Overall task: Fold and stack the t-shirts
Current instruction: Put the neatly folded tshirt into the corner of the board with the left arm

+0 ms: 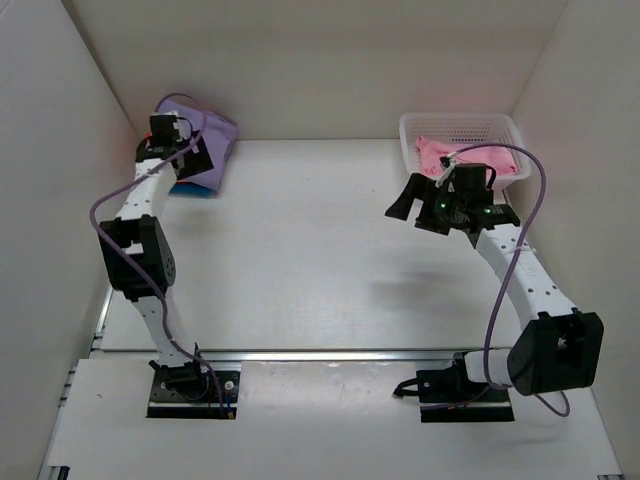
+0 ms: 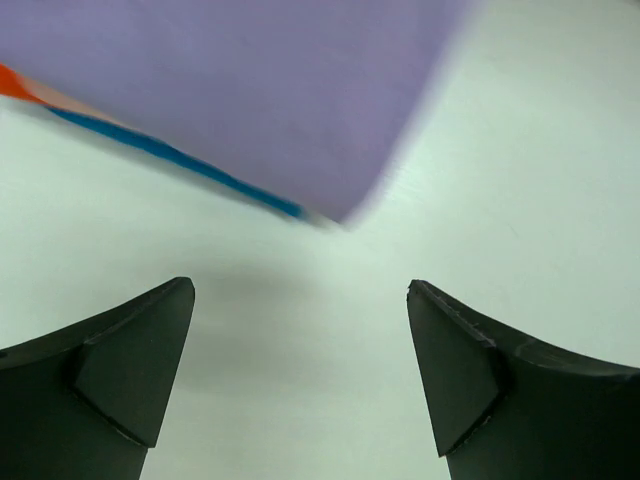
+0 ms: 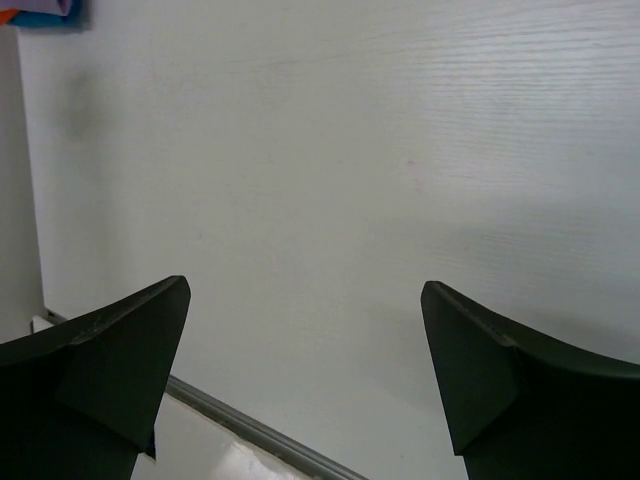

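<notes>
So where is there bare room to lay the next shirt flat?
The middle of the table is bare, from the folded stack in the far left corner across to the basket at far right. Crowded: the stack corner, where the left end effector hangs open, and the basket's side, where the right end effector hovers.

Lavender t-shirt point(image 2: 250, 90) matt cloth; table point(image 3: 400, 150) faint woodgrain, seemingly laminate.

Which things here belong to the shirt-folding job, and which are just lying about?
Job: lavender shirt; blue shirt and orange shirt showing as edges beneath it; pink shirt at far right.
Lying about: white mesh basket; table.
</notes>
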Controlling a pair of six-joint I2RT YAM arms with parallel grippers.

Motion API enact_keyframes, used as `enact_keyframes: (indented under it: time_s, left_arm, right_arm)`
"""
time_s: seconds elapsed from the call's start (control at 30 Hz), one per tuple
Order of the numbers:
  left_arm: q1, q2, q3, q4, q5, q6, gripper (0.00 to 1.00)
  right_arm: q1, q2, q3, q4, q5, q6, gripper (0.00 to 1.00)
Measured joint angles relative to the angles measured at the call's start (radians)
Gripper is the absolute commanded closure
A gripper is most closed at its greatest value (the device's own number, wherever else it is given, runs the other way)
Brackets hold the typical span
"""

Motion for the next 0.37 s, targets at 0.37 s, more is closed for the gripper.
enact_keyframes:
  time_s: [0.37]
  left_arm:
    - [-0.240,-0.611,-0.564,0.065,0.013,0.042,0.01]
  right_arm:
    - [-0.113,-0.117,-0.004,-0.122,0.038,-0.140,0.01]
